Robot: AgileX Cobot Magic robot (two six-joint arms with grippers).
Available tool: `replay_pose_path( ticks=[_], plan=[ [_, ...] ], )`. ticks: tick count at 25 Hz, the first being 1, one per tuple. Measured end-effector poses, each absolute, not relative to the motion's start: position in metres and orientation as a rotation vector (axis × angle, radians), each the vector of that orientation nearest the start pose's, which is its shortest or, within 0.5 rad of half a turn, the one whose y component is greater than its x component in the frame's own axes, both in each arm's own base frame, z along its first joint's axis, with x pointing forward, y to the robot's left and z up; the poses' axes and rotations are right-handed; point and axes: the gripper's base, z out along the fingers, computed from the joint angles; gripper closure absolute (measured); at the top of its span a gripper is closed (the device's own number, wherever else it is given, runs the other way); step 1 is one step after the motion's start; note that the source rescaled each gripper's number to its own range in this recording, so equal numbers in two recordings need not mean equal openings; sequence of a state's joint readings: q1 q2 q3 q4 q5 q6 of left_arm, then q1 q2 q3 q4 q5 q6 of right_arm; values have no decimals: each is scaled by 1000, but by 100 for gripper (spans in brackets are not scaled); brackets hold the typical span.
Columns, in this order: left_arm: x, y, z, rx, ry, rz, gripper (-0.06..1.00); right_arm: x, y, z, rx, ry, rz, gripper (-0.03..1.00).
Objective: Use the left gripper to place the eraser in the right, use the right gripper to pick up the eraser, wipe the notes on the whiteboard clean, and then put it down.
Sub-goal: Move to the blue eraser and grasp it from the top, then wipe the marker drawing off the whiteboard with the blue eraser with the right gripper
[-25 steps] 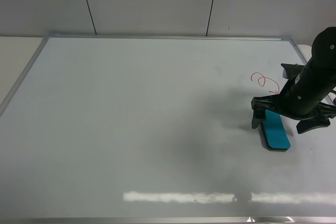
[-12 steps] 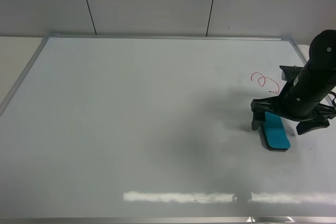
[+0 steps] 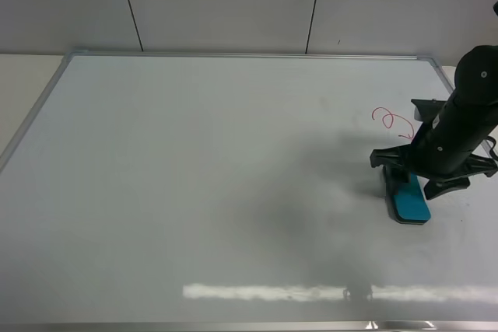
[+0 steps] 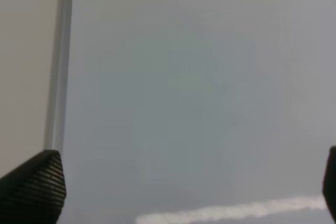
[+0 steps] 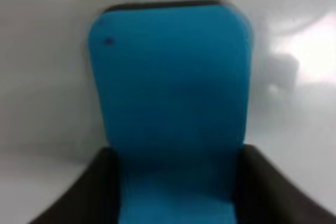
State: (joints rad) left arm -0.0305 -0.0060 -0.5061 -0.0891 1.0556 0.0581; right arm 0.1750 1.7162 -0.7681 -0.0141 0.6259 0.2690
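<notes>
Eraser [image 3: 409,201] (teal, rounded) on glossy whiteboard [image 3: 194,192]

The whiteboard [image 3: 194,192] is glossy white with a silver frame [image 3: 233,55]. On it, the squiggle [image 3: 391,122] is red and the eraser [image 3: 410,204] teal-blue with a dark underside. The right gripper [image 3: 410,183] is black. The left gripper [image 4: 181,187] has black, finely cross-hatched fingers [image 4: 32,188].

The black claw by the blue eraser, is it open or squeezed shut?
Shut. The black right gripper has both fingers pressed against the sides of the teal-blue rectangular eraser, which lies flat on the glossy white whiteboard.
</notes>
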Motion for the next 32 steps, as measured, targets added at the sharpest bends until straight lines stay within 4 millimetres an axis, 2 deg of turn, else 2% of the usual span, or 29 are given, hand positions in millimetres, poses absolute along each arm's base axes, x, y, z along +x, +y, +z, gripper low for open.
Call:
replay_pose_path(
  ticks=[1, 9, 12, 18, 20, 22, 32],
  plan=[
    [-7, -7, 280, 94, 2023, -89, -5, 263, 46, 130, 127, 3056, 15, 91],
    [-7, -7, 280, 94, 2023, -89, -5, 263, 46, 131, 127, 3057, 15, 91],
    [-7, -7, 280, 94, 2023, -88, -5, 271, 46, 137, 132, 3030, 24, 91],
    [-7, -7, 280, 94, 2023, -88, -5, 302, 45, 168, 162, 2977, 39, 91],
    [-7, -7, 280, 94, 2023, -88, -5, 319, 46, 182, 153, 2957, 42, 91],
    [-7, -7, 280, 94, 2023, -88, -5, 335, 49, 186, 146, 2971, 37, 91],
    [-7, -7, 280, 94, 2023, -86, -5, 419, 65, 163, 143, 3081, 68, 91]
  ],
)
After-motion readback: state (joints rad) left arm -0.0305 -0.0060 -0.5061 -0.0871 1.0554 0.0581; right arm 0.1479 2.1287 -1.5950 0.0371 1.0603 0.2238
